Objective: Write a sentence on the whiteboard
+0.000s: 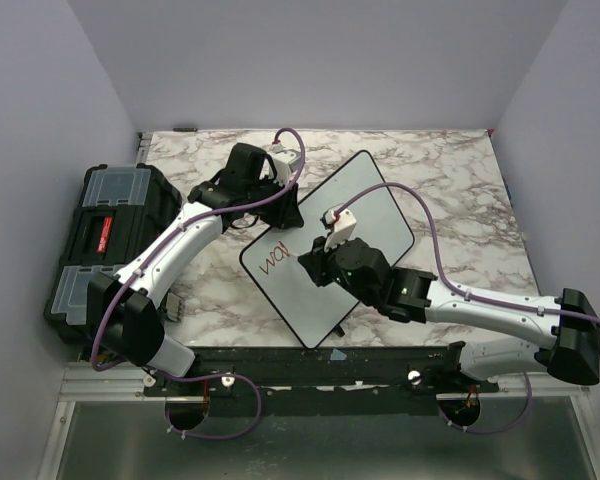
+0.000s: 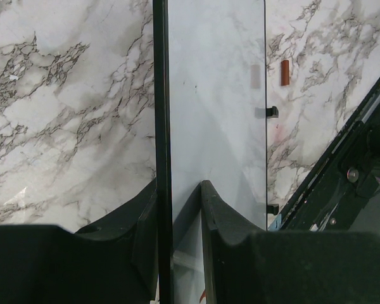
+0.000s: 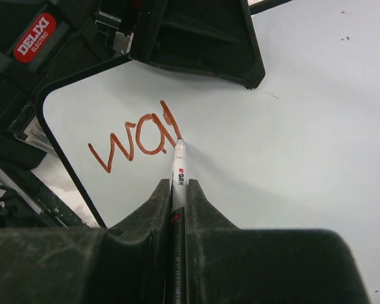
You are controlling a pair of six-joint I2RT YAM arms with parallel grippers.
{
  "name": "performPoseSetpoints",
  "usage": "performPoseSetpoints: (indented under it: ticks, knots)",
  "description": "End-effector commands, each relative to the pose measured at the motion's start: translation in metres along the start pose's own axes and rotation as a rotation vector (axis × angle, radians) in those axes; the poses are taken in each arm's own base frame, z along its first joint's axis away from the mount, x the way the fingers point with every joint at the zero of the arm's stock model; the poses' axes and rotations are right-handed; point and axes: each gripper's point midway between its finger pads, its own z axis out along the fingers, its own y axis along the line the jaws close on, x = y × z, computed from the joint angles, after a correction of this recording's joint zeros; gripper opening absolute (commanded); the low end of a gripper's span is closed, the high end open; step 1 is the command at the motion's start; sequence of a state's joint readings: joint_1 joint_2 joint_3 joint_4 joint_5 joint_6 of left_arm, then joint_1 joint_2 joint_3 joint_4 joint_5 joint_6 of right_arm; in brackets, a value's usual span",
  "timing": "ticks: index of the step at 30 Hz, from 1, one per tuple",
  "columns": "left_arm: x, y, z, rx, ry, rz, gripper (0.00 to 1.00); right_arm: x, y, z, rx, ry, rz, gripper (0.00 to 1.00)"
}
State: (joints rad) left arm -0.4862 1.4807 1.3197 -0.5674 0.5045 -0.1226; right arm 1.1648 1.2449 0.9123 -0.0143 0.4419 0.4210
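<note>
The whiteboard (image 1: pixel 370 200) stands tilted on the counter (image 1: pixel 460 170), right of the toolbox (image 1: pixel 100 240). Left fingers (image 2: pixel 221 221) clamp its rim; right fingers (image 3: pixel 202 209) pinch a marker (image 3: pixel 178 168), tip touching the whiteboard beside the sentence (image 3: pixel 136 142), a red "wa".

The top view looks steeply down from high above the near edge of the desk (image 1: pixel 470 200). It is far enough back to take in the whole whiteboard (image 1: pixel 375 195) and the toolbox (image 1: pixel 105 235).

The left wrist view sits very close, looking past the left gripper (image 2: pixel 179 190) along the whiteboard's edge to the desk beyond.

The right wrist view, equally close, faces down past the right gripper (image 3: pixel 178 183) onto the whiteboard's face.

All three views share the whiteboard. The toolbox shows in the top and right wrist views.
</note>
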Motion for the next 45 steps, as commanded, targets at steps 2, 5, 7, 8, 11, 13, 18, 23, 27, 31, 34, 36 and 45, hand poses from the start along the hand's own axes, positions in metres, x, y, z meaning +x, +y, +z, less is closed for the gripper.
performPoseSetpoints:
  ticks: [2, 5, 7, 8, 11, 13, 18, 23, 27, 31, 34, 36, 45]
  knots:
    - [0.024, -0.019, 0.001, 0.061, 0.078, 0.039, 0.00, 0.024, -0.006, -0.005, -0.005, 0.079, -0.014, 0.01]
    - [0.024, -0.020, 0.001, 0.063, 0.077, 0.039, 0.00, 0.024, -0.005, -0.004, -0.006, 0.081, -0.012, 0.01]
    - [0.024, -0.020, 0.001, 0.063, 0.078, 0.039, 0.00, 0.023, -0.005, -0.002, -0.001, 0.078, -0.013, 0.01]
    - [0.024, -0.019, 0.001, 0.062, 0.079, 0.038, 0.00, 0.021, -0.004, -0.001, 0.000, 0.073, -0.012, 0.01]
    - [0.024, -0.019, 0.001, 0.062, 0.079, 0.039, 0.00, 0.015, -0.004, 0.002, 0.017, 0.059, -0.016, 0.01]
    - [0.024, -0.019, 0.001, 0.061, 0.078, 0.039, 0.00, 0.010, -0.004, 0.003, 0.026, 0.049, -0.021, 0.01]
    - [0.024, -0.019, 0.001, 0.063, 0.080, 0.038, 0.00, 0.000, -0.002, 0.008, 0.041, 0.028, -0.029, 0.01]
    - [0.024, -0.020, 0.002, 0.065, 0.080, 0.039, 0.00, -0.007, -0.002, 0.012, 0.059, 0.019, -0.035, 0.01]
    - [0.024, -0.020, 0.001, 0.064, 0.080, 0.039, 0.00, -0.012, -0.003, 0.014, 0.077, 0.005, -0.042, 0.01]
    - [0.024, -0.020, 0.002, 0.065, 0.081, 0.040, 0.00, -0.016, -0.006, 0.017, 0.107, -0.005, -0.048, 0.01]
    - [0.024, -0.021, 0.002, 0.065, 0.080, 0.041, 0.00, -0.017, -0.008, 0.019, 0.123, -0.008, -0.054, 0.01]
    - [0.024, -0.021, 0.002, 0.065, 0.080, 0.042, 0.00, -0.018, -0.008, 0.020, 0.127, -0.010, -0.054, 0.01]
    - [0.024, -0.021, 0.002, 0.065, 0.080, 0.040, 0.00, -0.033, -0.001, 0.010, 0.087, -0.032, -0.049, 0.01]
